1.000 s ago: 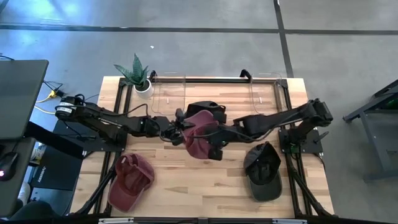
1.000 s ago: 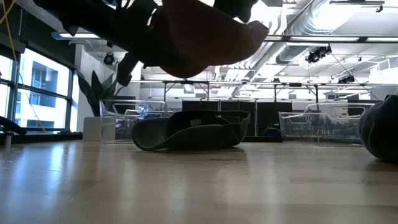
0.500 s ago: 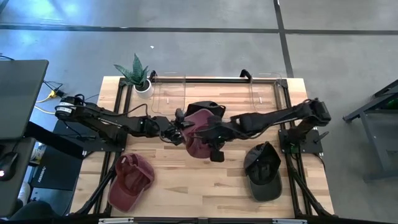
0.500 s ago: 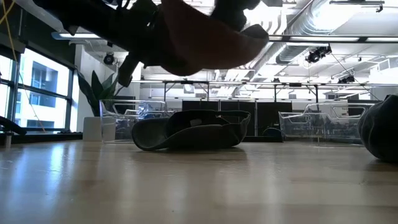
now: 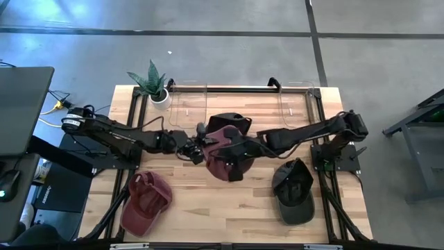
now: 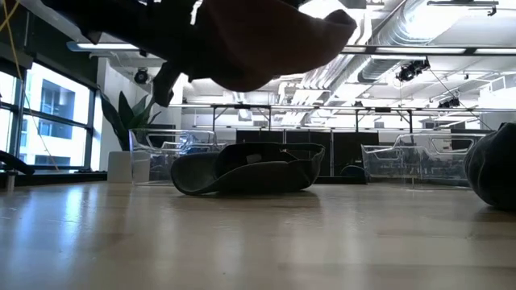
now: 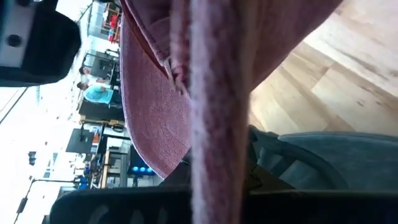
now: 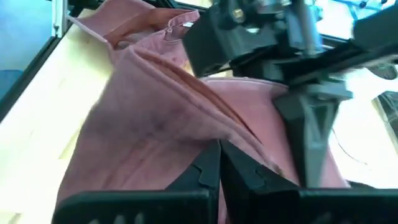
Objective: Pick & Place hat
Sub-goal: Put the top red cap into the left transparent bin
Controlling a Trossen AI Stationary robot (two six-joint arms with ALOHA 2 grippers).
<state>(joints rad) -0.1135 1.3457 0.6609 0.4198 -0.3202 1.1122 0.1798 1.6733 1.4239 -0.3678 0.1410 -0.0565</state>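
A maroon cap (image 5: pixel 222 149) hangs in the air over the table's middle between both grippers; it also shows at the top of the low view (image 6: pixel 258 40). My left gripper (image 5: pixel 197 150) is shut on its left side. My right gripper (image 5: pixel 233 161) is shut on its right side. A black cap (image 5: pixel 233 123) lies on the table just beyond it, resting on its rim and brim (image 6: pixel 250 169). A second maroon cap (image 5: pixel 146 201) lies at the near left. A dark cap (image 5: pixel 295 191) lies at the near right. My left gripper holds the maroon cap by an edge band of its cloth (image 7: pixel 211 130), coming level from the table's left. The gripper's own body hides the place of contact. The cap is lifted clear of the table. My right gripper pinches a raised fold of the cap's crown cloth (image 8: pixel 205 134) between its two fingertips (image 8: pixel 208 163). It comes from the table's right, slanting down. The cap hangs clear of the table, its cloth bunched between the two grippers.
A potted plant (image 5: pixel 154 85) stands at the far left corner. Two clear bins (image 5: pixel 189 104) (image 5: pixel 295 103) stand along the far edge. Bare wood shows between the two near caps (image 5: pixel 222 208).
My right gripper has moved a little toward the table's left, closer to my left gripper, staying on the maroon cap. The cap stays lifted clear of the table.
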